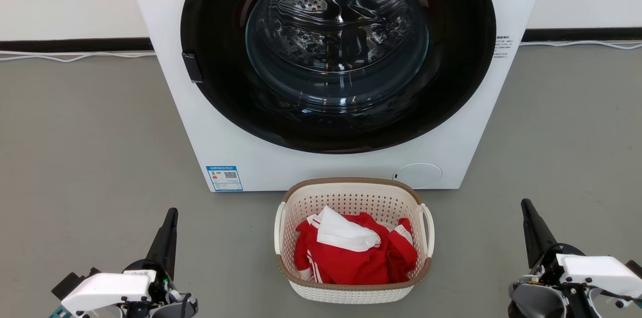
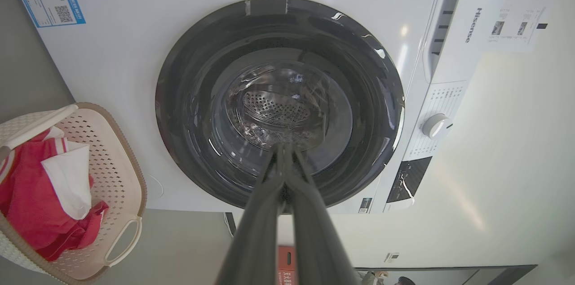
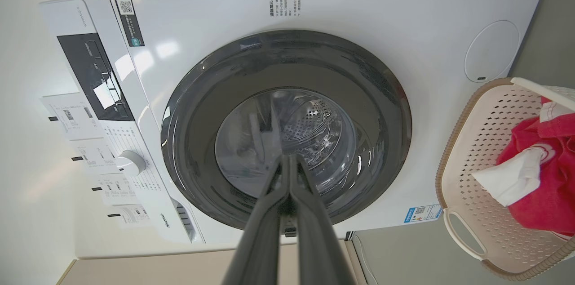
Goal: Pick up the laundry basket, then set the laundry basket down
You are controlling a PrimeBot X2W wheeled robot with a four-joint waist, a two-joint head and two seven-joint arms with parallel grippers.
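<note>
The laundry basket (image 1: 346, 196) stands on the grey floor right in front of the washing machine, cream-white and perforated with a brown rim and a white loop handle on each side. Red and white clothes lie inside it. My left gripper (image 1: 172, 213) is at the lower left, well to the left of the basket, shut and holding nothing. My right gripper (image 1: 525, 205) is at the lower right, equally far from the basket, shut and empty. In the left wrist view the laundry basket (image 2: 117, 159) is at the left edge beyond my left gripper (image 2: 282, 148). In the right wrist view the laundry basket (image 3: 476, 141) is at the right edge, apart from my right gripper (image 3: 287, 158).
A large white washing machine (image 1: 200, 122) with a round dark glass door stands directly behind the basket. White cables (image 1: 75, 57) run along the wall base. Bare grey floor (image 1: 90, 147) lies to both sides of the machine and around the basket.
</note>
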